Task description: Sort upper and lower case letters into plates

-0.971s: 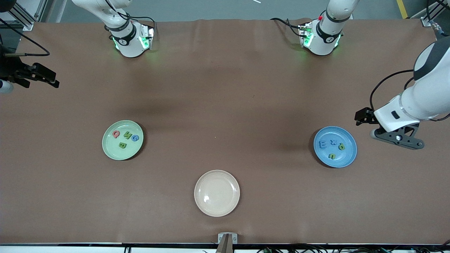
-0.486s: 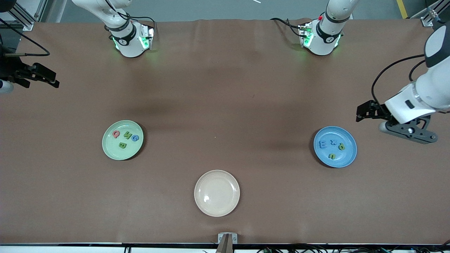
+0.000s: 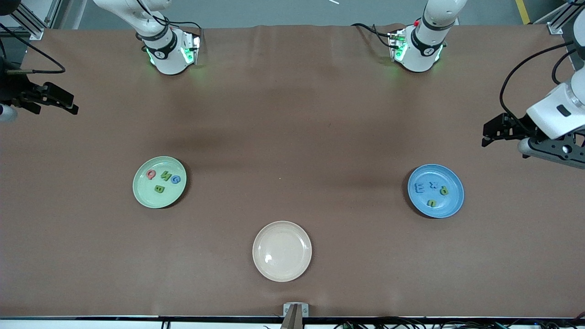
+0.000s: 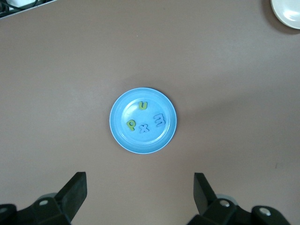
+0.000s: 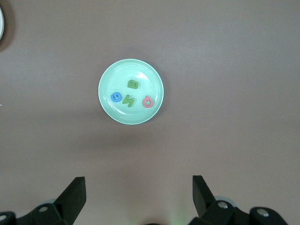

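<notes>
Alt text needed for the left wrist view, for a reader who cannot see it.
A blue plate on the brown table holds four small letters: two green, two blue. The left gripper hangs open above the table, holding nothing, and a cream plate shows at a corner.

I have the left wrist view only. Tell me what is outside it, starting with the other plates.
Observer: A mint green plate lies toward the right arm's end of the table; it holds four letters.
Operator: Give me their colours.
Observer: One red letter, one blue letter and two green letters.
Operator: Report the cream plate whose edge I see.
Observer: The cream plate has nothing on it and lies nearer the front camera than both other plates.
Operator: Place both grippers.
Observer: The left gripper hangs open near its end of the table, not over the blue plate; the right gripper is open at the table's edge at its own end.
</notes>
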Tool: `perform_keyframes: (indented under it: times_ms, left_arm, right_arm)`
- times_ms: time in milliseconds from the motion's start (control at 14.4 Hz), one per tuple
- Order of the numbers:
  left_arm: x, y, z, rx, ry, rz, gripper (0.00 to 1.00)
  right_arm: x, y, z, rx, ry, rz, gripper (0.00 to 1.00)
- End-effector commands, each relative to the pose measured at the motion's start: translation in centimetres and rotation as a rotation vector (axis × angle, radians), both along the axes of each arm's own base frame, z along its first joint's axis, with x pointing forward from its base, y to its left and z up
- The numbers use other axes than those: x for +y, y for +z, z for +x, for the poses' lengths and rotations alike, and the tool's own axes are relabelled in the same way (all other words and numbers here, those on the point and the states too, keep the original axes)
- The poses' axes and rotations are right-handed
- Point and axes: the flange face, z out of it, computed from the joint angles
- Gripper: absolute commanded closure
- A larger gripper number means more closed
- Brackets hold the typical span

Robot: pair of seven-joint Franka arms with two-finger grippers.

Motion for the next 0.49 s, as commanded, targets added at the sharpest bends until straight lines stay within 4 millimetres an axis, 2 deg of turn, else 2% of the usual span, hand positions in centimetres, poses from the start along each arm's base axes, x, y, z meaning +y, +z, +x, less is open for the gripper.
perform_keyframes:
  times_ms: [0, 208, 416]
  left_arm:
    - [-0.47, 0.84, -1.2, -0.023, -0.005, 0.042, 0.0]
    - [-1.03, 1.53, -1.53, -0.038, 0.004, 0.066, 0.0]
    - [-0.99, 1.18, -1.27, -0.033, 0.0, 0.059, 0.0]
  right_arm:
    - [0.04, 0.2, -0.95, -0.002, -0.029, 0.021, 0.0]
    - [0.13, 0.2, -0.95, -0.002, -0.022, 0.023, 0.0]
    - [0.03, 0.22, -0.92, -0.005, -0.009, 0.014, 0.0]
